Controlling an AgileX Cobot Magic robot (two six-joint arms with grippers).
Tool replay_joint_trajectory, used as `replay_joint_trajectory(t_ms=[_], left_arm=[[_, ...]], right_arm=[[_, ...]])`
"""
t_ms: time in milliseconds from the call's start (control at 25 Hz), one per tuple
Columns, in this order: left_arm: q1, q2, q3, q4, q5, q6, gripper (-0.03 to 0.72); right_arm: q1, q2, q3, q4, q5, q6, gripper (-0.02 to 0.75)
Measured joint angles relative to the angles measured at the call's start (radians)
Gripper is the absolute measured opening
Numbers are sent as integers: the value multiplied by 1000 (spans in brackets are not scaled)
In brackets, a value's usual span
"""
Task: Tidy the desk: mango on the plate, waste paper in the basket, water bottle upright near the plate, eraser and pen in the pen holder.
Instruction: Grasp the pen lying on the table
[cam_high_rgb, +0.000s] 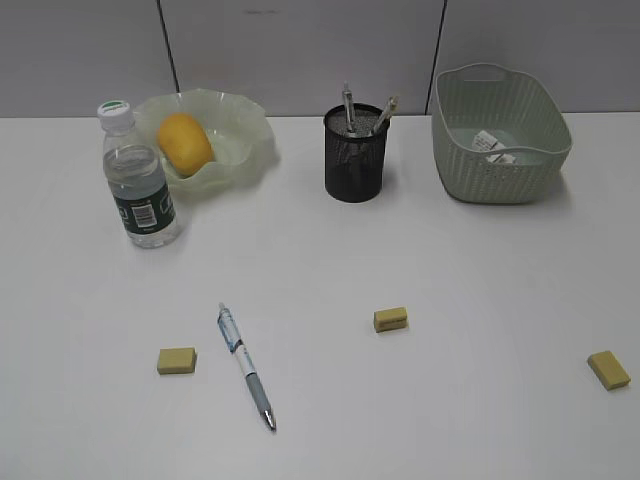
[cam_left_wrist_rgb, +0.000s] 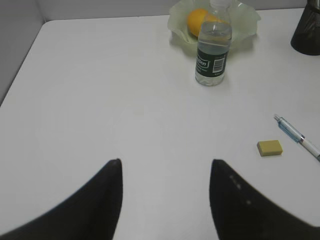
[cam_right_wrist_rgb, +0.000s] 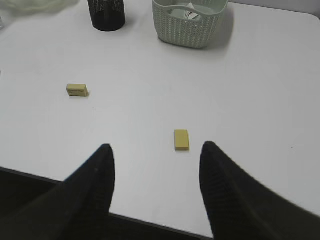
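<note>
The smooth yellow-orange mango lies in the translucent pale green plate with the wavy rim, at the back left of the plain white desk. Just in front of the plate, at its left edge, the small clear water bottle with a dark green label and pale cap stands upright. The crumpled white waste paper sits on the floor of the pale green woven-texture plastic basket at the back right. Between plate and basket stands the black metal mesh pen holder, with two pens leaning inside it.

Nearer the front, a pen with a blue and grey barrel lies flat on the desk, running diagonally. A yellowish rectangular eraser lies just to its left, a second yellowish eraser lies right of the pen towards the middle, and a third yellowish eraser lies near the right edge, well apart from the others.

Neither arm shows in the exterior view. In the left wrist view the left gripper hangs over bare desk with its dark fingers apart and nothing between them; the bottle and plate are ahead of it, the left eraser and the pen's clicker end off to its right. In the right wrist view the right gripper is likewise spread and empty near the desk's front edge, with the third eraser just ahead between its fingers' line.
</note>
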Motion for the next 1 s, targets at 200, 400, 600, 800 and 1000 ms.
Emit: replay_joint_trajectory(t_ms=[200, 400, 600, 800, 1000], left_arm=[[0, 0, 0, 0, 0, 0, 408], [0, 0, 0, 0, -1, 0, 395], [0, 0, 0, 0, -1, 0, 370], [0, 0, 0, 0, -1, 0, 363], [0, 0, 0, -1, -1, 0, 363]], right_arm=[[0, 0, 0, 0, 0, 0, 438], [0, 2, 0, -11, -3, -2, 438], [0, 155, -54, 8, -9, 10, 438], [0, 467, -166, 16, 56, 95, 438], [0, 747, -306, 17, 68, 120, 438]])
